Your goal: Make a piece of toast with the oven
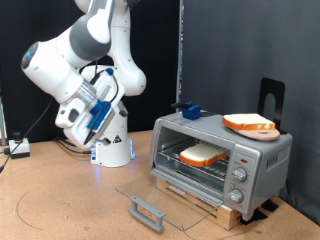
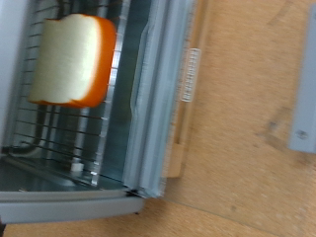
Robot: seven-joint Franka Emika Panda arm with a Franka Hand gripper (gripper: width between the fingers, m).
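Note:
The silver oven stands at the exterior view's right with its glass door folded down flat and the grey bar handle near the table. The piece of toast lies on the wire rack inside. In the wrist view the toast rests on the rack behind the oven's front frame. The gripper hangs on the folded arm at the exterior view's left, well away from the oven, holding nothing I can see. Its fingers do not show in the wrist view.
A second slice lies on a plate on top of the oven, next to a small blue object. The oven sits on a wooden board. Round knobs are on its front. The arm's base and cables are at the left.

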